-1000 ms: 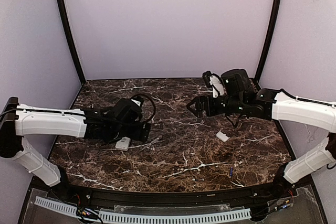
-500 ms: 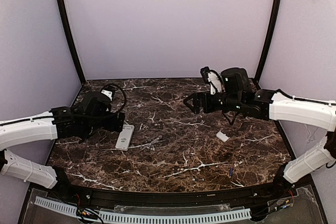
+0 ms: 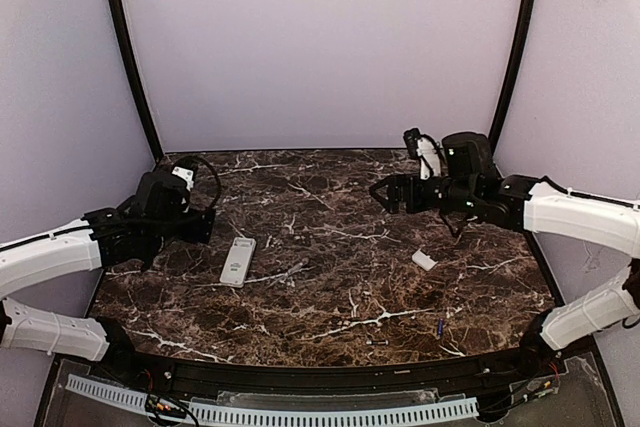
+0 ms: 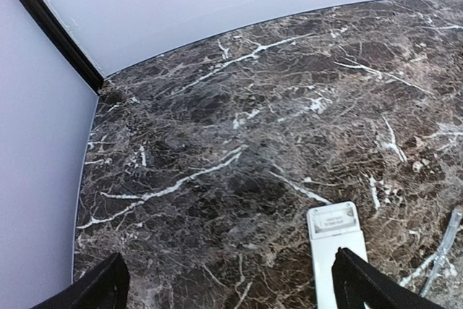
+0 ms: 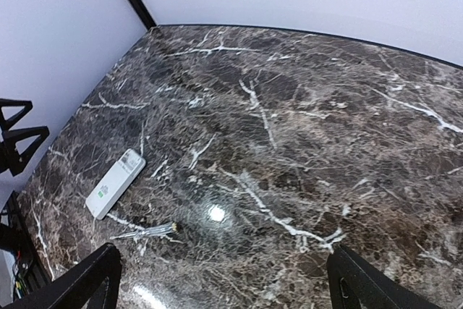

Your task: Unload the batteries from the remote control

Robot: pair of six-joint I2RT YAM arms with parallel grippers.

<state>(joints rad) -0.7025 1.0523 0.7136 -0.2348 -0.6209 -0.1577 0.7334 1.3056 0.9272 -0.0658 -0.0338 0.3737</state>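
Note:
The white remote control (image 3: 237,260) lies flat on the marble table, left of centre, and nothing holds it. It also shows in the left wrist view (image 4: 333,242) and the right wrist view (image 5: 116,183). My left gripper (image 3: 205,225) hovers open and empty just left of and behind the remote; in its wrist view only the right finger overlaps the remote. My right gripper (image 3: 381,193) is open and empty, high over the table's back right. One dark blue-purple battery (image 3: 440,326) lies near the front right edge.
The small white cover piece (image 3: 424,260) lies right of centre. A slim greyish stick-like thing (image 3: 291,272) lies just right of the remote, also in the right wrist view (image 5: 145,231). The left gripper's fingers (image 5: 14,135) show at that view's left edge.
My left arm has pulled back to the left, off the remote, which now lies uncovered. My right gripper has drawn a little to the right.

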